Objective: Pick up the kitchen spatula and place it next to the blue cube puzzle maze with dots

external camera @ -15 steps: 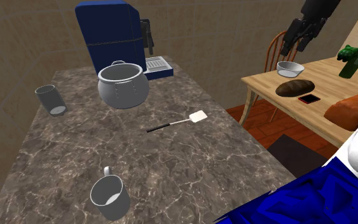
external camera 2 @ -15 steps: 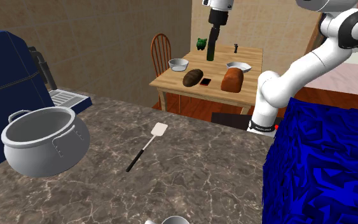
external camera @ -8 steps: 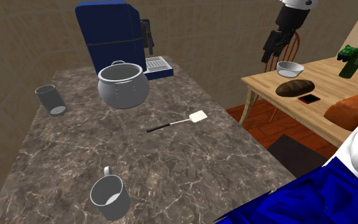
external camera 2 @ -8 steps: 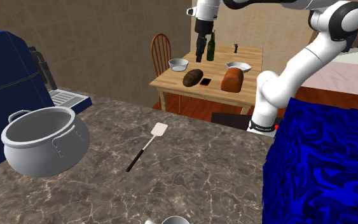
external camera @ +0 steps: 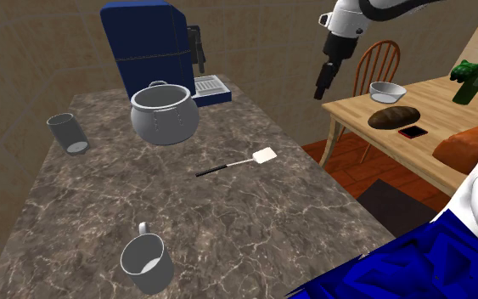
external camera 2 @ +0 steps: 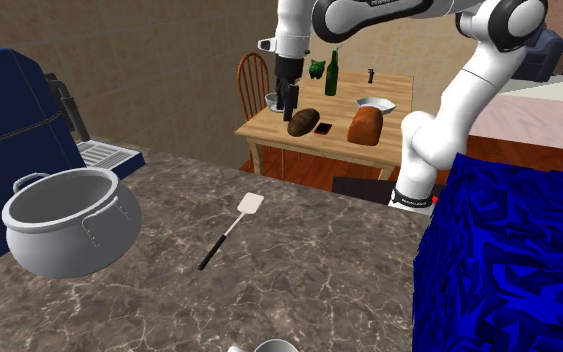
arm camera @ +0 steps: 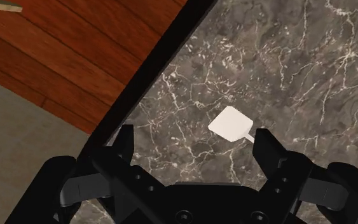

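The spatula (external camera: 237, 163) is seen lying flat on the dark marbled surface (external camera: 228, 229), near the pot (external camera: 165, 113) and to the shoulder view's lower right of it. Its dark handle is turned towards the pot's side and its white blade away from it. Nothing is touching it.

The tool (external camera: 320, 92) is held in the air well above the surface, farther from the pot than the spatula is, on the shoulder view's right. In the wrist view its two black fingers (arm camera: 123, 141) are spread wide and nothing is clasped between them. The spatula's blade (arm camera: 231, 123) is seen beyond them, with the surface's edge and a wooden floor (arm camera: 56, 51) alongside.

The pot is grey and open-topped, and only its plain grey inner wall is shown. A blue machine (external camera: 148, 47) stands just behind it. A grey cup (external camera: 67, 133) is placed to the shoulder view's left of the pot. A grey mug (external camera: 146, 263) is set well apart from the pot, towards the shoulder view's bottom, its pale inside showing. Far to the pot's right, a wooden table (external camera: 356, 110) carries a grey bowl (external camera: 387, 91), a dark loaf (external camera: 393, 117) and a green bottle (external camera: 475, 78). What the bowl contains cannot be told.
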You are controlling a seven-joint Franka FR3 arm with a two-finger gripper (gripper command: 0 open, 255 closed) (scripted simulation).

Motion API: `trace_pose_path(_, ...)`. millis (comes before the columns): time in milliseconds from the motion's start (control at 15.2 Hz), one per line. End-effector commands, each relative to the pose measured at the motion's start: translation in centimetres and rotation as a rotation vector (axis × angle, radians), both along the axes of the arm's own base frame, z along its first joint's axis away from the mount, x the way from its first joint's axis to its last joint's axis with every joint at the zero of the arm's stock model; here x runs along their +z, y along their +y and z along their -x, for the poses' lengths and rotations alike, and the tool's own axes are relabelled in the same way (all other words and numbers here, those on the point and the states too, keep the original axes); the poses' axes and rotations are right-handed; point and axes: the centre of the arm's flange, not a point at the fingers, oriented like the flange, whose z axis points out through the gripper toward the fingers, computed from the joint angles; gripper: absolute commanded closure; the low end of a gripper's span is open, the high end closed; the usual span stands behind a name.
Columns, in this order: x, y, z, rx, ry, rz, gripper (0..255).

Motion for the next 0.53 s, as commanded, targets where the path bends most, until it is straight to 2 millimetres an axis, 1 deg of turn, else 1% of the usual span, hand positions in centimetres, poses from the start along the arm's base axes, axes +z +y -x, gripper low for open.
trace_pose_path(0, -1.3, 1.5, -1.8, 0.078, 0.001, 0.003, 0)
trace_pose_path(462, -6.3, 7.3, -7.0, 0.340, 0.009, 0.013, 0)
